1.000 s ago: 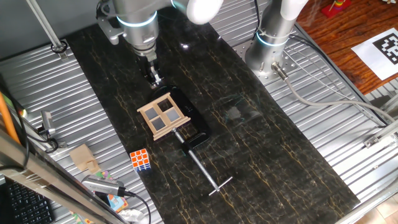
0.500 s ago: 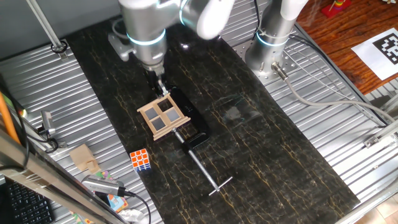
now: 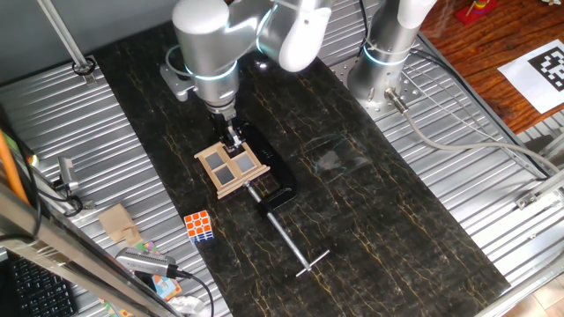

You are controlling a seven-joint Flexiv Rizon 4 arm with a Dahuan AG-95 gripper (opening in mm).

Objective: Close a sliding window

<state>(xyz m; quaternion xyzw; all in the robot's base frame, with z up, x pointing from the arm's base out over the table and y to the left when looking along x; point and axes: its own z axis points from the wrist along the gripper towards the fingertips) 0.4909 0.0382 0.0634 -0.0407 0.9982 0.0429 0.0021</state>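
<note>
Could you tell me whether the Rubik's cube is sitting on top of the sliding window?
No, the Rubik's cube lies on the table apart from the sliding window, nearer the camera and to its left.

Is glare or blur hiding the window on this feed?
Fixed view: the sliding window is sharp and evenly lit; the only glare is a small spot on the dark tabletop behind the arm; the tool overlaps the frame's far edge, its finger state unreadable.
</note>
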